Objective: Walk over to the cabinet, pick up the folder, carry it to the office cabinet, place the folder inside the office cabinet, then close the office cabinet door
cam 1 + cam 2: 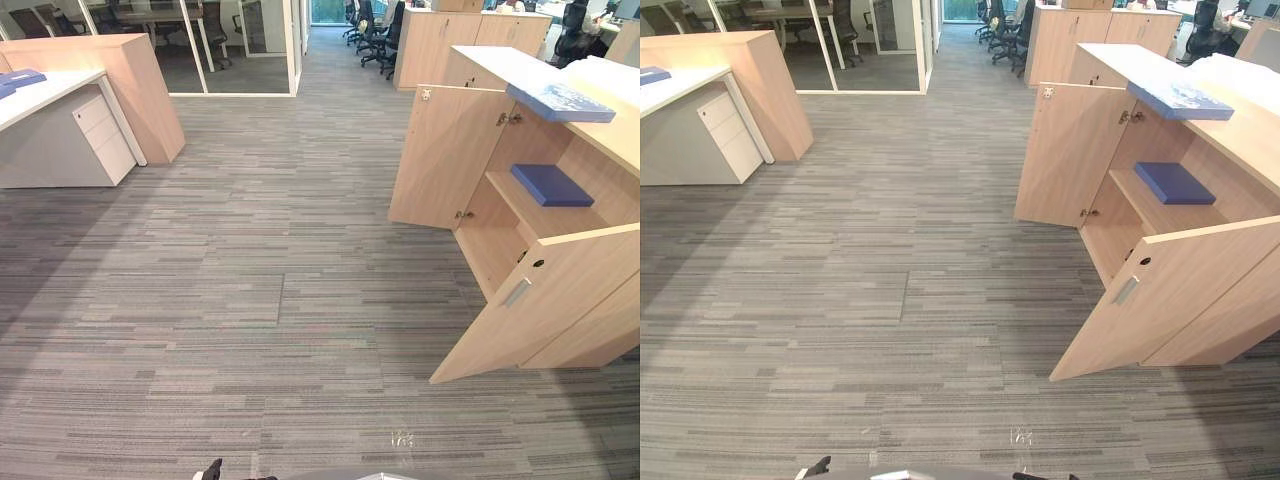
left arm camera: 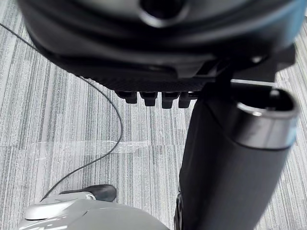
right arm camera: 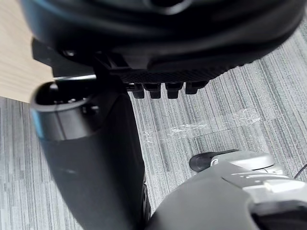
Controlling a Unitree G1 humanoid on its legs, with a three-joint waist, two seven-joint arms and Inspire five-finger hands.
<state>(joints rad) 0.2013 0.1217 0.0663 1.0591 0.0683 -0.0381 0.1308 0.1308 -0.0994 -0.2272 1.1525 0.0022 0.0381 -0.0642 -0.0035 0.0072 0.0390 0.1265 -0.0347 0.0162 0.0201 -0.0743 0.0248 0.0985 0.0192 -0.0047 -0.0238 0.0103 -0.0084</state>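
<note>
A blue folder (image 1: 551,185) lies flat on the middle shelf inside the light wooden office cabinet (image 1: 600,140) at the right. Both cabinet doors stand open: the far door (image 1: 445,160) swings out to the left, and the near door (image 1: 540,300) with its metal handle juts toward me. A second blue folder (image 1: 560,101) rests on the cabinet's top. More blue folders (image 1: 20,78) lie on the white desk at far left. My left hand (image 2: 158,48) and right hand (image 3: 158,43) hang over the carpet, fingers relaxed, holding nothing.
A white desk with a drawer unit (image 1: 100,135) and a wooden partition (image 1: 140,90) stand at the left. Glass walls (image 1: 230,50), office chairs (image 1: 375,35) and further wooden cabinets (image 1: 440,40) are at the back. Grey striped carpet (image 1: 250,280) stretches between me and the cabinet.
</note>
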